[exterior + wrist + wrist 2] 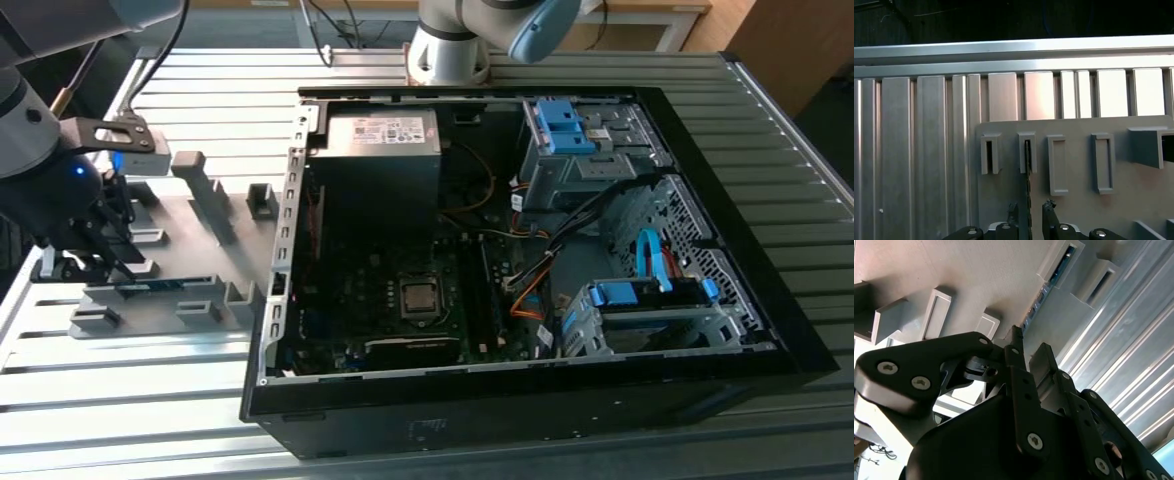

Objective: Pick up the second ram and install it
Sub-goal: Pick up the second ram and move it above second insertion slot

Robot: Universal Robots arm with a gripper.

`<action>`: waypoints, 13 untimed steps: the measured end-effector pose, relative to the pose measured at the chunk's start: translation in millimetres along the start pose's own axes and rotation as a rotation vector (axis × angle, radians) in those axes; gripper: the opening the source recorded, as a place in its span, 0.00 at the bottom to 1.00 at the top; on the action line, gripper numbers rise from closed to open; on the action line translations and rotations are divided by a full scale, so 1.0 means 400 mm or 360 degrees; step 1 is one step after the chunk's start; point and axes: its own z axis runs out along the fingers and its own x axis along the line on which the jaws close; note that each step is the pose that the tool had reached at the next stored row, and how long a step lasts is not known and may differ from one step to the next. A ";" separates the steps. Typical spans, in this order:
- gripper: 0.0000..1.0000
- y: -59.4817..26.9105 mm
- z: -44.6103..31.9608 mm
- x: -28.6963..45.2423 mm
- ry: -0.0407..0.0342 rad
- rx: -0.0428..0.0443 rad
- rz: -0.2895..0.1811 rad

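Grey holder plate (1144, 200): gripper (1030, 206) poised over it, fingers (1050, 215) parted, one either side of the second ram (1028, 185), not touching; ram stood on edge in a plate slot (1027, 137). Hazard: an uneven close could tilt the board and bind it there. First wrist view showed those gaps; exterior view showed the computer case (561, 405) beside the plate.

Glossy ribbed metal table (904, 150), matt black gripper (1030, 206)
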 end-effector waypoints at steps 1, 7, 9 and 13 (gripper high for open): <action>0.33 0.000 0.002 0.000 0.0000 0.0000 0.0000; 0.40 0.001 0.012 0.000 0.0000 0.0000 -0.0002; 0.40 0.003 0.017 0.000 0.0000 0.0001 -0.0002; 0.40 0.004 0.023 0.000 0.0000 0.0010 -0.0002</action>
